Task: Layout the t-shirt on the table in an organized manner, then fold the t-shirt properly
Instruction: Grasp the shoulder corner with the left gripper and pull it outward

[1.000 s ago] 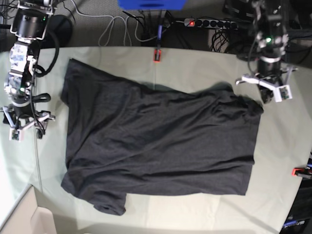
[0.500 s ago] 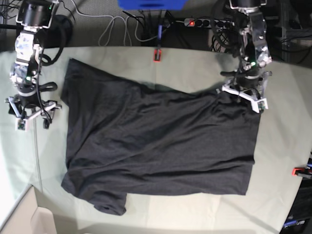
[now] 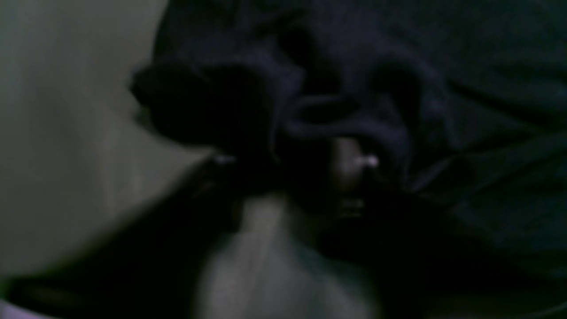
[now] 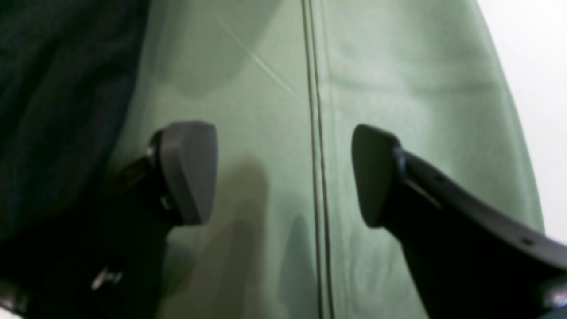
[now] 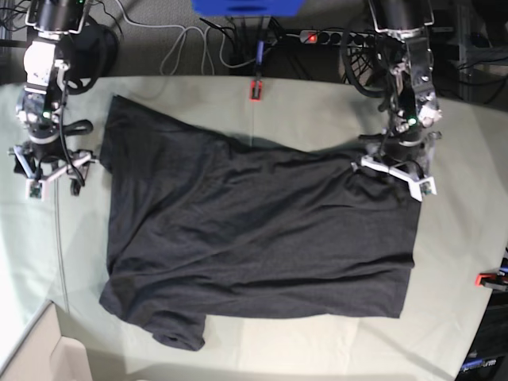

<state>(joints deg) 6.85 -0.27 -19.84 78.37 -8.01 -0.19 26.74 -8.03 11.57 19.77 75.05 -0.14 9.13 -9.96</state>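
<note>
The dark t-shirt [image 5: 254, 230] lies spread on the pale green table [image 5: 317, 103], with one sleeve curled at the near left. My left gripper [image 5: 390, 171] is down on the shirt's far right corner. In the left wrist view, bunched folds of the t-shirt [image 3: 345, 124] sit between the dark, blurred fingers of the left gripper [image 3: 294, 164], which is closing on the cloth. My right gripper [image 5: 51, 171] hangs over bare table [image 4: 266, 88] just left of the shirt's edge [image 4: 53, 88]. In the right wrist view the right gripper [image 4: 283, 173] is open with nothing between its fingers.
Red clamps hold the table cover at the far edge [image 5: 255, 89] and the right edge [image 5: 486, 279]. Behind the table lie a power strip [image 5: 333, 36], cables and a blue object [image 5: 246, 6]. A seam [image 4: 314, 133] runs through the cover under the right gripper.
My left arm swung in from the right and came down on the shirt's far right corner, and its jaws are now closing on the cloth. My right arm moved toward the far side, still open.
</note>
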